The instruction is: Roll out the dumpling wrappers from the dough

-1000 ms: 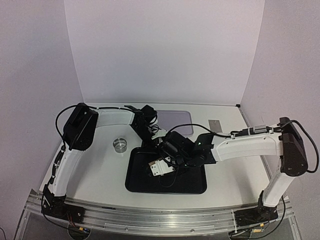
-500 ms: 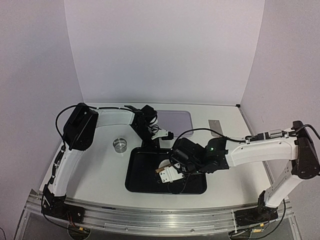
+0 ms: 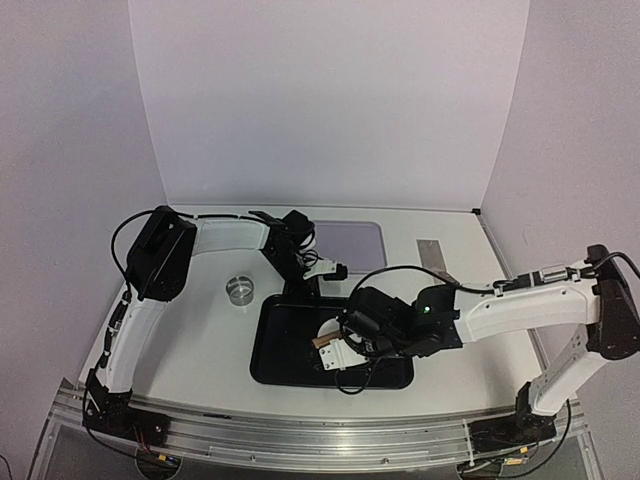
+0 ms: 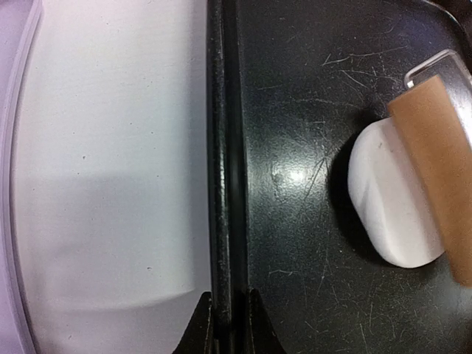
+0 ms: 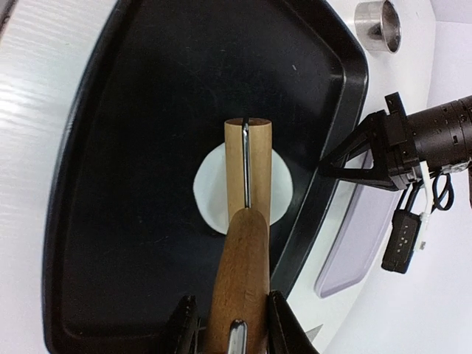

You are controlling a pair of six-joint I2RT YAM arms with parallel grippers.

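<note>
A black tray [image 3: 272,345] lies in the middle of the table. My left gripper [image 3: 309,288] is shut on the tray's far rim [image 4: 221,184], one finger on each side of it [image 4: 229,324]. My right gripper [image 5: 232,324] is shut on the handle of a wooden roller [image 5: 240,273] and is over the tray [image 3: 345,350]. The roller's barrel [image 5: 248,158] lies across a flat, round white dough disc [image 5: 209,188], which sits near the tray's far rim. The disc [image 4: 387,206] and the barrel [image 4: 435,169] also show in the left wrist view.
A small metal ring cutter [image 3: 240,288] stands on the table left of the tray; it also shows in the right wrist view [image 5: 377,22]. A lilac mat [image 3: 350,243] lies behind the tray. A flat metal scraper [image 3: 432,250] lies at the back right.
My right arm has drawn back towards the right and front, taking the roller across the dough, so the white disc's edge now shows. My left gripper has kept still on the tray rim.
</note>
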